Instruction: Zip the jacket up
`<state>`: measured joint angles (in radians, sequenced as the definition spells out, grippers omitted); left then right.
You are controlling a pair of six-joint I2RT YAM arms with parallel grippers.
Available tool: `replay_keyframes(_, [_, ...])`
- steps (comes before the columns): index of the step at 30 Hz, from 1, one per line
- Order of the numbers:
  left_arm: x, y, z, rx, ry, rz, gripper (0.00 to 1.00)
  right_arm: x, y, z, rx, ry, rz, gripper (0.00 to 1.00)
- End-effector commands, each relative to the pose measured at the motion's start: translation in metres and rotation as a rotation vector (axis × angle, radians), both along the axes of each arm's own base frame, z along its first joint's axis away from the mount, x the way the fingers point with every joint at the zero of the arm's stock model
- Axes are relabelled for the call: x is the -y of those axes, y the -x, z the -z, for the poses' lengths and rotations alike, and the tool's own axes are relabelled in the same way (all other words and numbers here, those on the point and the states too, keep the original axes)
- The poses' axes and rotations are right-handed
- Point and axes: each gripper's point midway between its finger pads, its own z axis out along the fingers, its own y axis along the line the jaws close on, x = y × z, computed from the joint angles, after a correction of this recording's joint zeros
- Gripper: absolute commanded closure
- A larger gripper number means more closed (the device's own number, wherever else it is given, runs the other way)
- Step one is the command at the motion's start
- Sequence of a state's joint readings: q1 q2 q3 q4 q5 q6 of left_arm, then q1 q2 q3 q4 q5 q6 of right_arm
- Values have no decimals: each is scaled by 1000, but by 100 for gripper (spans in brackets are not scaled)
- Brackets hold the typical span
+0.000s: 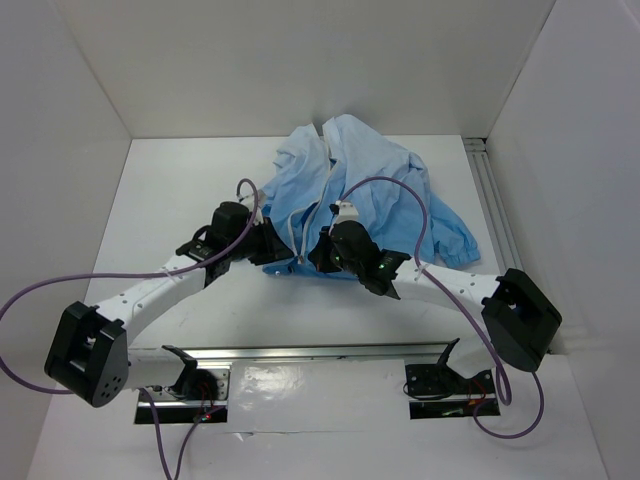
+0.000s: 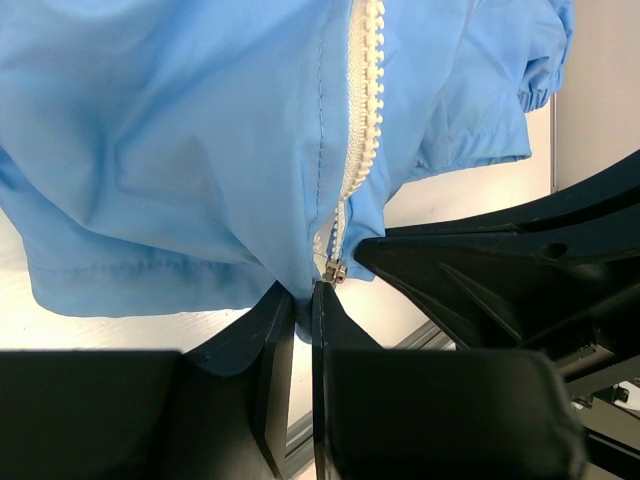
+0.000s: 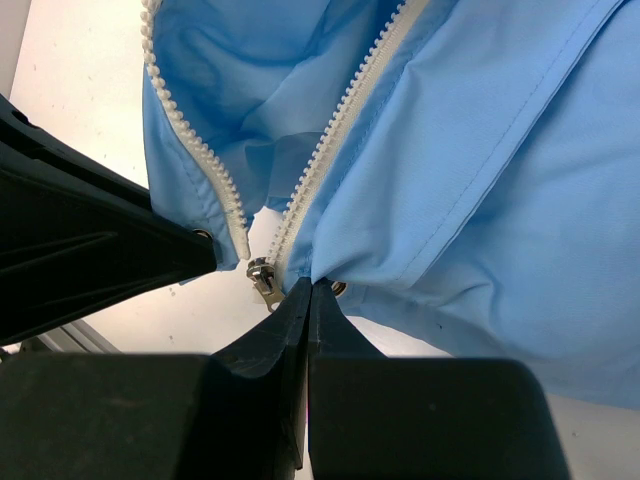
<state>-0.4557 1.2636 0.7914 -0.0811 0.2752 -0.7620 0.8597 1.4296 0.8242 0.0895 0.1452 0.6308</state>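
Note:
The light-blue jacket (image 1: pixel 365 190) lies crumpled at the middle back of the table, its hem toward me. Its whitish zipper strips (image 3: pixel 335 125) run apart upward from a small metal slider (image 3: pixel 263 279) at the bottom hem. My left gripper (image 1: pixel 287 256) is shut on the hem fabric just left of the slider (image 2: pixel 333 270), as the left wrist view (image 2: pixel 303 292) shows. My right gripper (image 1: pixel 318 256) is shut on the hem just right of the slider, as the right wrist view (image 3: pixel 309 287) shows. The two grippers nearly touch.
White walls enclose the table on the left, back and right. A metal rail (image 1: pixel 495 200) runs along the right side. A jacket sleeve with a gathered cuff (image 1: pixel 462 240) lies behind my right arm. Purple cables loop over both arms.

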Motion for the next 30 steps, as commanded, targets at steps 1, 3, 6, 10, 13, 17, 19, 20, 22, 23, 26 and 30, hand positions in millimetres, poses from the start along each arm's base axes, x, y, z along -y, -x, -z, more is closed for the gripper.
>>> replay_keyframes(1, [4, -5, -8, 37, 29, 14, 100, -6, -2, -13, 27, -31, -3, 100])
replay_keyframes(3, [4, -5, -8, 37, 29, 14, 100, -6, -2, -13, 27, -31, -3, 100])
replay_keyframes(6, [4, -5, -8, 37, 29, 14, 100, -6, -2, -10, 21, -24, -3, 100])
replay_keyframes(10, [3, -3, -4, 29, 25, 14, 100, -6, -2, -10, 21, -24, -3, 100])
replay_keyframes(13, [3, -4, -1, 21, 21, 14, 100, -6, -2, -10, 21, -24, -3, 100])
replay_keyframes(17, [3, -4, -1, 21, 21, 14, 100, -7, -3, -11, 26, -31, -3, 100])
replay_keyframes(19, [6, -2, -1, 21, 21, 23, 100, -9, -4, -16, 33, -38, -3, 100])
replay_keyframes(20, [6, -2, -1, 21, 21, 23, 100, -9, -4, -16, 33, -38, -3, 100])
replay_keyframes(22, [6, -2, -1, 21, 21, 23, 100, -9, -4, -16, 33, -38, -3, 100])
replay_keyframes(23, [7, 0, -2, 18, 26, 31, 100, -9, -4, -16, 33, -38, -3, 100])
replay_keyframes(26, [8, -2, -5, 27, 30, 31, 100, -9, -4, -16, 33, -38, -3, 100])
replay_keyframes(30, [6, -5, -5, 31, 21, 16, 100, -9, -4, -12, 27, -31, -3, 100])
